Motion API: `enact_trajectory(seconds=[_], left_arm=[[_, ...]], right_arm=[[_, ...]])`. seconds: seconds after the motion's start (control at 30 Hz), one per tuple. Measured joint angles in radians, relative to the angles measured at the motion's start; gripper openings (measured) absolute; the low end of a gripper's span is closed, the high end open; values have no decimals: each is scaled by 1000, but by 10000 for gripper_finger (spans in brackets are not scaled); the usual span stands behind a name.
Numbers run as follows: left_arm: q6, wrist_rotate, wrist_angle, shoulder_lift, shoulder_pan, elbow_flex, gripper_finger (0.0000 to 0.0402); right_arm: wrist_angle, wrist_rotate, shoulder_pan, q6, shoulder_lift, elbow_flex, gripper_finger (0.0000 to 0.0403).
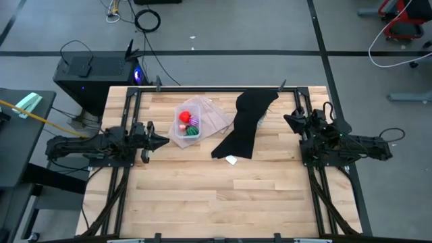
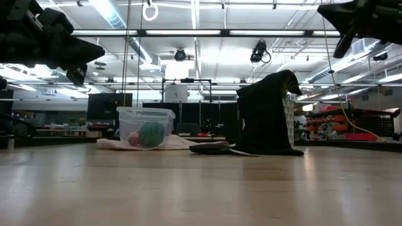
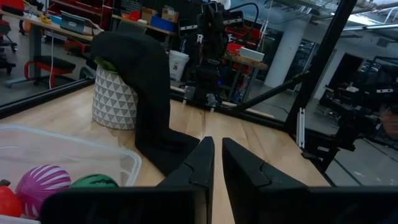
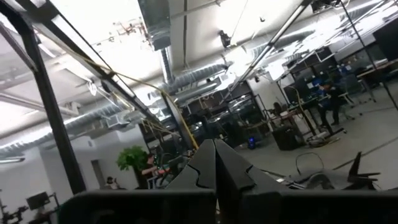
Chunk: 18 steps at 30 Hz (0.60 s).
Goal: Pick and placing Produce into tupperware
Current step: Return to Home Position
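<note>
Left gripper fingers nearly closed, empty, just beside tupperware holding produce. Right gripper closed, empty, sits at table's right side.

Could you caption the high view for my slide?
Toy fruit in the clear container near a black cloth; left gripper and right gripper wait aside.

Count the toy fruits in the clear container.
4 in the container: a red one at the back, a magenta-purple one beside it, a small pink one, a green striped one in front. Tiny ones may be hidden.
</note>
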Motion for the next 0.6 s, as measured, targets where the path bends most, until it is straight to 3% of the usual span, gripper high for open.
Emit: enact_trajectory(seconds=[0.23, 0.6], left_arm=[[0, 0, 0, 0, 0, 0, 35], [0, 0, 0, 0, 0, 0, 25]], right_arm=[[8, -49, -93, 30, 0, 0, 0], [197, 8, -166, -23, 0, -4, 0]])
